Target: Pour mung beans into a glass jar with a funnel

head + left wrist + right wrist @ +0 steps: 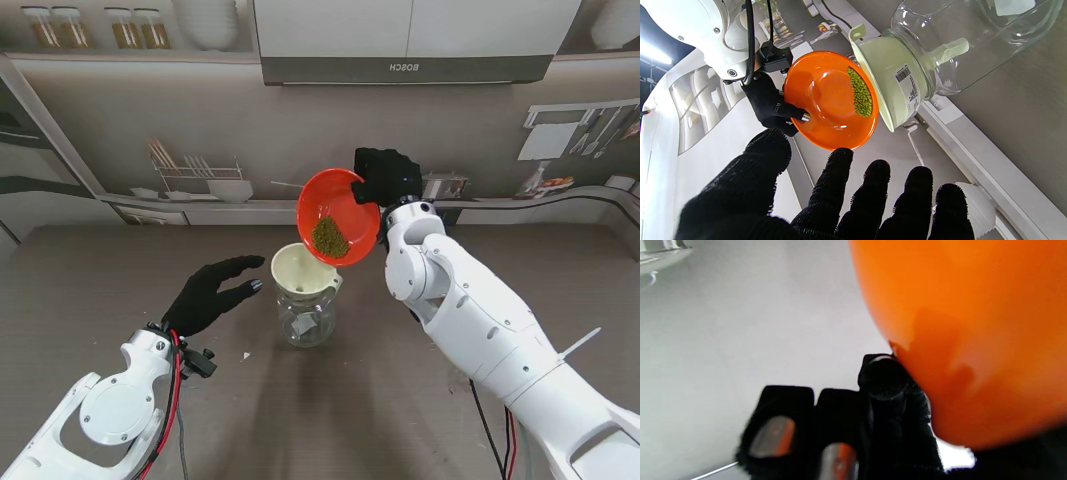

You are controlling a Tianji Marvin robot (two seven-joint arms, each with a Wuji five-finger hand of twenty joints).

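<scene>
Kitchen shelving and a steel hood back the brown tabletop [120,290], where your glass jar [306,322] stands near the middle with the cream funnel [302,270] seated in its mouth. Your right hand [388,175] grips the far rim of the orange bowl [338,216], tipped steeply so the mung beans [330,237] crowd its low edge over the funnel. Your left hand [212,295] hangs beside the jar, fingers spread, holding nothing.

From the left wrist, the bowl's [830,100] lip sits at the funnel's [888,78] rim, not clearly inside it; beans [861,91] released fast could skip over the edge onto the tabletop. The jar [973,43] stands unsupported, so a nudge from the bowl might tip funnel and jar together.

From the right wrist, blurred fingertips [883,380] pinch the bowl [973,323] near its edge only. Such a thin grip could let the bowl rotate or slip as the load shifts.
</scene>
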